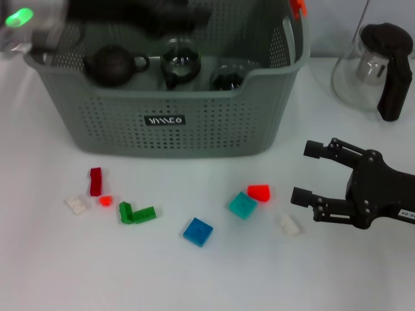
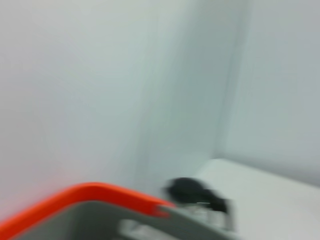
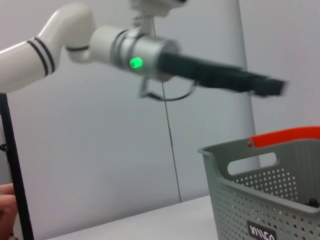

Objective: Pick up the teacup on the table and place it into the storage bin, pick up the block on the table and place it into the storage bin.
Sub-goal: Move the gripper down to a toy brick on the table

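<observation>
Nearest the robot, the right gripper (image 1: 306,173) hovers well above the table (image 1: 194,278) with its fingers spread apart and nothing between them. Small blocks lie scattered just ahead of it — a white block (image 1: 289,225) closest, then a teal block (image 1: 242,205) touching a red block (image 1: 259,192). To grip well, it should probably drop squarely over one lone piece, so the white one looks safest. Farther back stands the storage bin (image 1: 165,123), with dark teaware already inside. The left gripper (image 3: 270,86) reaches high above the bin; I cannot tell whether its claw is apart or together.
</observation>
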